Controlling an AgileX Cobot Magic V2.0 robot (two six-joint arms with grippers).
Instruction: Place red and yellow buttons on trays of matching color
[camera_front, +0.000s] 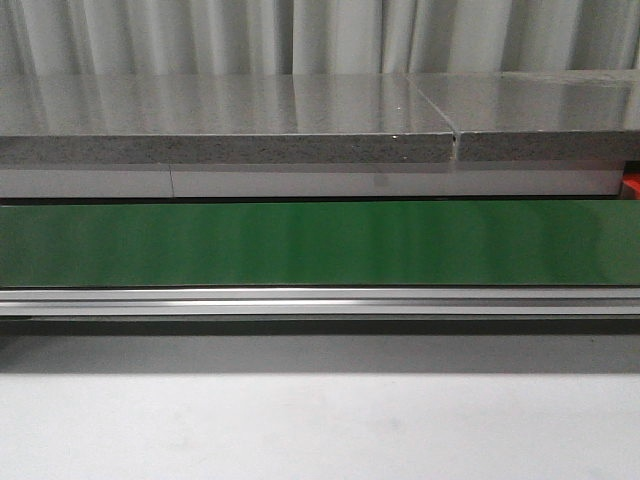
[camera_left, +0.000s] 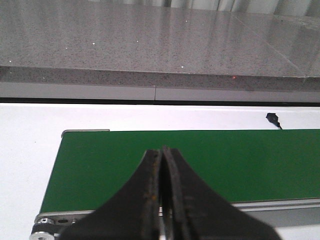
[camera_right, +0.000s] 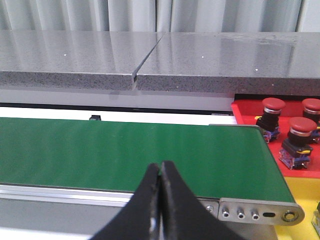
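**Operator:** Nearest me in the front view is the pale table top, then the aluminium rail and the green conveyor belt running across, with the grey stone counter behind it. Neither arm shows here; I only catch a sliver of red at the far right edge.

**Colleague:** And the left wrist view?

**Operator:** I see the left gripper with its fingers pressed together, holding nothing, hanging over the belt's end.

**Colleague:** Right wrist view?

**Operator:** The right gripper is the same: fingers closed against each other, nothing between them, above the belt's near edge. Past the other end of the belt I see the red tray holding three red buttons, and a yellow tray just beside it, nearer the camera. I can't make out any yellow button.
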